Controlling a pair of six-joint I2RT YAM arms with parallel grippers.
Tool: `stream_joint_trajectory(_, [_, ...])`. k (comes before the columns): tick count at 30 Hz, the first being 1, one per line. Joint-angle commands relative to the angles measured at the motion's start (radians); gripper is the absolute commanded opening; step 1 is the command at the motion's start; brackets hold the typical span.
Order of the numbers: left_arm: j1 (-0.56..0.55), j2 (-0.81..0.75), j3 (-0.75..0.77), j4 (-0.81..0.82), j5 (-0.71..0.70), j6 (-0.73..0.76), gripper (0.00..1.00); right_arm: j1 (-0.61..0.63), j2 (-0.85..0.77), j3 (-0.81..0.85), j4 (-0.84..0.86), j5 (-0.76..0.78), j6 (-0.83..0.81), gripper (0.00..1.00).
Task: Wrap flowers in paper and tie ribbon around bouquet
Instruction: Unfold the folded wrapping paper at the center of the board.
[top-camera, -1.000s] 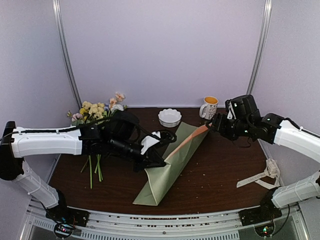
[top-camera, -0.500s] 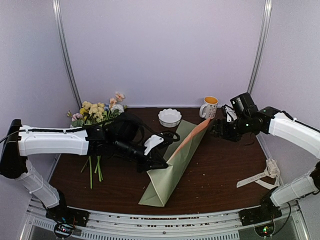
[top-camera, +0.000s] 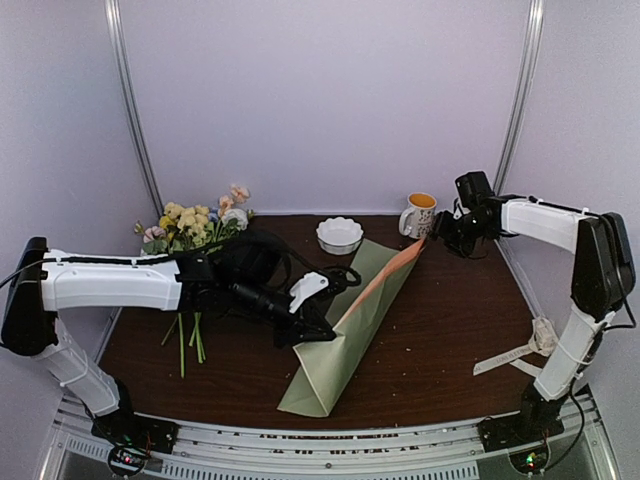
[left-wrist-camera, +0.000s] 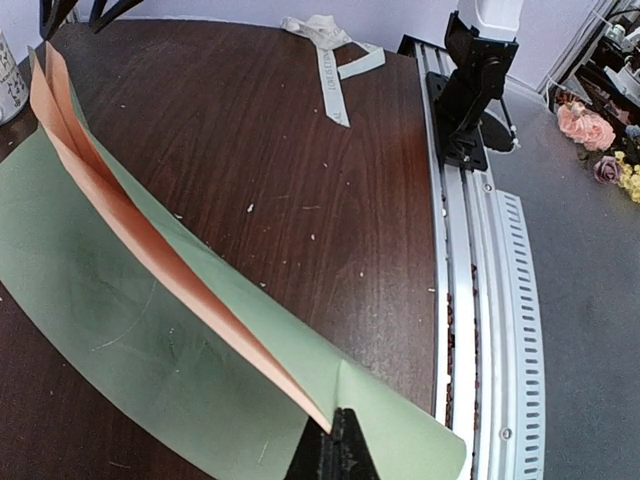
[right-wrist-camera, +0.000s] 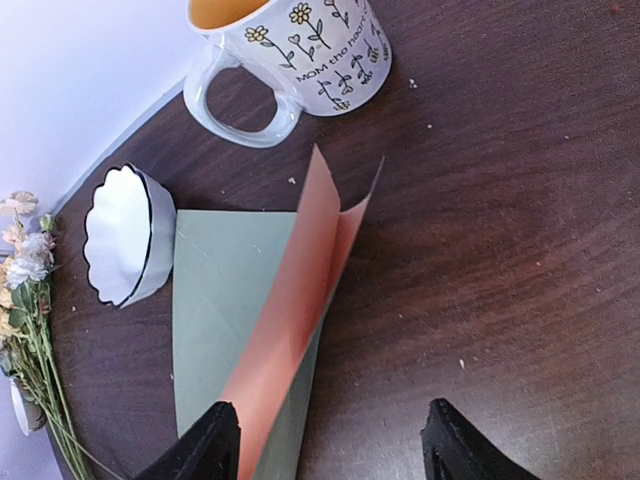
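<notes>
At mid-table (top-camera: 450, 330) we see the paper (top-camera: 350, 325) folded lengthwise, sage side out and peach inside, running from about 7 o'clock up to 1 o'clock. Our left gripper (top-camera: 318, 330) is pinched tight on the long folded edge near its middle (the wrist view shows the fingertips meeting right on the peach lip), and that edge stands raised off the wood. Our right gripper (top-camera: 440, 238) hovers at the paper's 1 o'clock tip with its jaws spread wide. The upturned peach corner lies close by one finger, though we cannot tell whether it touches. A mug (top-camera: 420, 214) stands just beside that tip, and a white bowl (top-camera: 340, 235) sits at 12 o'clock near the paper's far edge. The flowers (top-camera: 190, 225) lie loose at 10 o'clock, apart from the paper, their stems passing behind the left arm. The ribbon (top-camera: 520, 355) lies at 4 o'clock by the table's right edge, well apart from both grippers.
</notes>
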Motion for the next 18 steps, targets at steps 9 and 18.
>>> stream_joint_trajectory(9, [0.017, 0.020, 0.027, 0.011, 0.031, 0.021, 0.00, -0.001, 0.092, 0.045, 0.078, -0.014, 0.085, 0.57])
stream_joint_trajectory(18, [0.022, 0.024, 0.030, 0.008, 0.037, 0.024, 0.00, 0.000, 0.093, -0.003, 0.114, -0.044, 0.113, 0.57])
